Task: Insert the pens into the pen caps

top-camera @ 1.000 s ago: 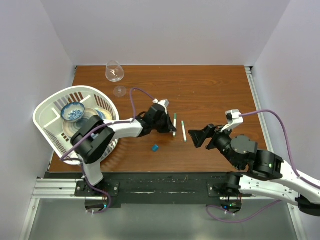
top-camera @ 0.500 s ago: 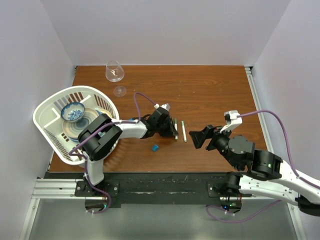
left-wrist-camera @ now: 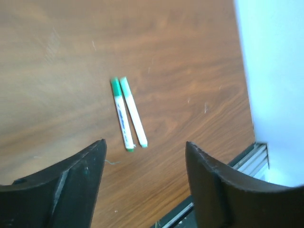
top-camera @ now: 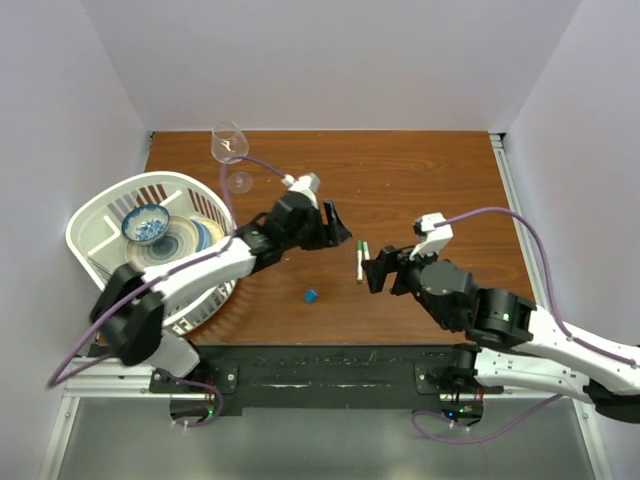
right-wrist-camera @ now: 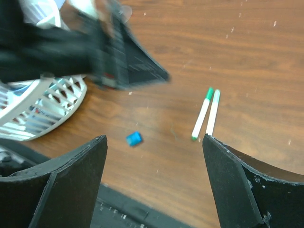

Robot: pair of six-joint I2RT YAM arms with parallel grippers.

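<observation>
Moved: the left end effector (left-wrist-camera: 145,183) has lifted up and back from the pens (left-wrist-camera: 127,114), while the right end effector (right-wrist-camera: 152,190) has come in closer to them; the two pens, apart before, now lie side by side.
Left end effector: fingers wide apart, holding nothing, hovering above the surface (left-wrist-camera: 57,42).
Right end effector: fingers also spread wide, empty, and held well above the surface.
Pens: flat on the surface, ahead of the left end effector and in line with the gap between its fingers. From the right end effector they sit ahead and a little toward one finger, touching or nearly so along their length.
Pen ends: both show green at the same end; whether those are seated caps I cannot tell.
Blue cap (right-wrist-camera: 134,138): loose on the surface, ahead of the right end effector's open gap, well apart from the pens and on the side of the white basket (right-wrist-camera: 42,104).
Why so placed: the left arm's raised, open pose looks like making room. The right end effector's spread fingers suit a straddling approach to one slim pen.
Concern: with the pens this close together, closing on one alone will probably need careful centring.
</observation>
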